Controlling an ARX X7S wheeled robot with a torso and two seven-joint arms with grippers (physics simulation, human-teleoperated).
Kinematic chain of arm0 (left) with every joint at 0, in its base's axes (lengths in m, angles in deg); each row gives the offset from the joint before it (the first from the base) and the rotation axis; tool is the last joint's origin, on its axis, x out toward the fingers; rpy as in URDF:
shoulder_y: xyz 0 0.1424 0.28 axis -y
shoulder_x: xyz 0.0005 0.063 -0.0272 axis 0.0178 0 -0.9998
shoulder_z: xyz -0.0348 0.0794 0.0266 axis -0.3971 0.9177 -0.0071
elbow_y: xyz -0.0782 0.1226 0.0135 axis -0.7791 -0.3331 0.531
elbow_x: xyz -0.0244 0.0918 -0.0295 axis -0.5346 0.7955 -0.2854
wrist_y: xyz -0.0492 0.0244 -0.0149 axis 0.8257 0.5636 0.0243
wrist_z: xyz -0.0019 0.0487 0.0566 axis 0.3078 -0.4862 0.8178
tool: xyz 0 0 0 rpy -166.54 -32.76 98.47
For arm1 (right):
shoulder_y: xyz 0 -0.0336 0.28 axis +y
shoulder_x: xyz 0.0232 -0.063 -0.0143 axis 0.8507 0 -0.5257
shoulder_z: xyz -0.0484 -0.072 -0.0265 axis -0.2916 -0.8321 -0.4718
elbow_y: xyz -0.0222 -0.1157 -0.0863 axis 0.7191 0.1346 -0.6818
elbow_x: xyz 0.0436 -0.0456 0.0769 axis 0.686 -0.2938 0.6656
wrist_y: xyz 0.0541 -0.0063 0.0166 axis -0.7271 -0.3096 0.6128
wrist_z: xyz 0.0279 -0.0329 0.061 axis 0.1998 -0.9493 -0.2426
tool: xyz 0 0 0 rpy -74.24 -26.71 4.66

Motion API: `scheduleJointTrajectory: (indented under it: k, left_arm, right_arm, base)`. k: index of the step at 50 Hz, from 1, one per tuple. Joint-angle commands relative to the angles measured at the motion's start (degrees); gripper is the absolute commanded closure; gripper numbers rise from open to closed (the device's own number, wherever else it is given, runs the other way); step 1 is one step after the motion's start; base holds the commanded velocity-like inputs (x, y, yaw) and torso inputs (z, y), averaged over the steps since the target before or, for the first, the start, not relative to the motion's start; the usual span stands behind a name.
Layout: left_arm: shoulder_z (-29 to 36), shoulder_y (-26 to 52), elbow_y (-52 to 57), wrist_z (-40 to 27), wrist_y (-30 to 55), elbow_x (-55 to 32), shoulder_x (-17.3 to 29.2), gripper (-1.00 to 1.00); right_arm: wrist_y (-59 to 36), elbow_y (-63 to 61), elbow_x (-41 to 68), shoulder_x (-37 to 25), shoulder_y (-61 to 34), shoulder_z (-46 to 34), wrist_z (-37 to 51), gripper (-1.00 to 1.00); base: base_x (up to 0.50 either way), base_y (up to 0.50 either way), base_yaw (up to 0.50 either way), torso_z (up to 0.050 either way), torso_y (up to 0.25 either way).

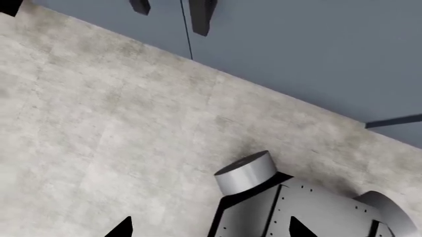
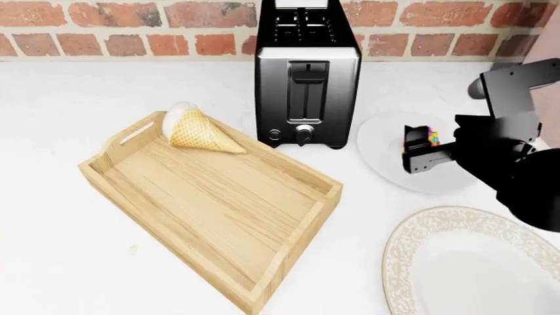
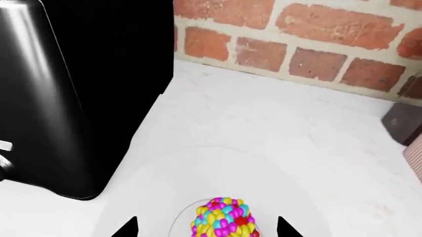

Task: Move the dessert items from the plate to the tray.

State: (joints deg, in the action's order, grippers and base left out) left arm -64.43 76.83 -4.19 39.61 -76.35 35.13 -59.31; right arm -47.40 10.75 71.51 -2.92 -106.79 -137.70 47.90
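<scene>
The waffle cone lies in the far corner of the tray, partly on its rim: one item delivered. The candy ball sits on the white plate beside the toaster. The right gripper straddles it, fingers wide, not yet closed. The left gripper hangs over the floor, also spread wide, empty.

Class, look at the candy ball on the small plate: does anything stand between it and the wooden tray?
Partly: the toaster stands near the straight line from the candy ball to the tray, at the tray's far long side. The counter nearer the camera looks open.
</scene>
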Motion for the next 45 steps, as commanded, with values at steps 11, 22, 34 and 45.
scheduleJointTrajectory:
  k: [11,22,34,45]
  left_arm:
    - [0.9,-0.1,0.0,-0.8,-0.5,0.1,0.1,-1.0]
    - [0.1,0.0,0.0,0.0,-0.4,-0.2,0.0,-1.0]
    - [0.4,-0.1,0.0,-0.1,-0.4,0.0,0.0,-1.0]
    - [0.1,0.0,0.0,0.5,-0.3,-0.6,0.0,-1.0]
  right_arm:
    - [1.3,1.4,-0.6,-0.4,1.6,0.1,0.3,-1.0]
    - [2.4,3.9,-1.1,0.7,2.2,0.2,-0.3,-1.0]
    - [3.0,5.0,-1.4,1.1,2.9,0.2,-0.8,-1.0]
    - [3.5,7.6,-2.5,3.1,3.4,-0.4,-2.1,-1.0]
  base:
    - [0.0,0.0,0.0,0.0,0.0]
    - [0.0,0.0,0.0,0.0,-0.115]
    - [0.0,0.0,0.0,0.0,0.0]
    - [0.0,0.0,0.0,0.0,-0.098]
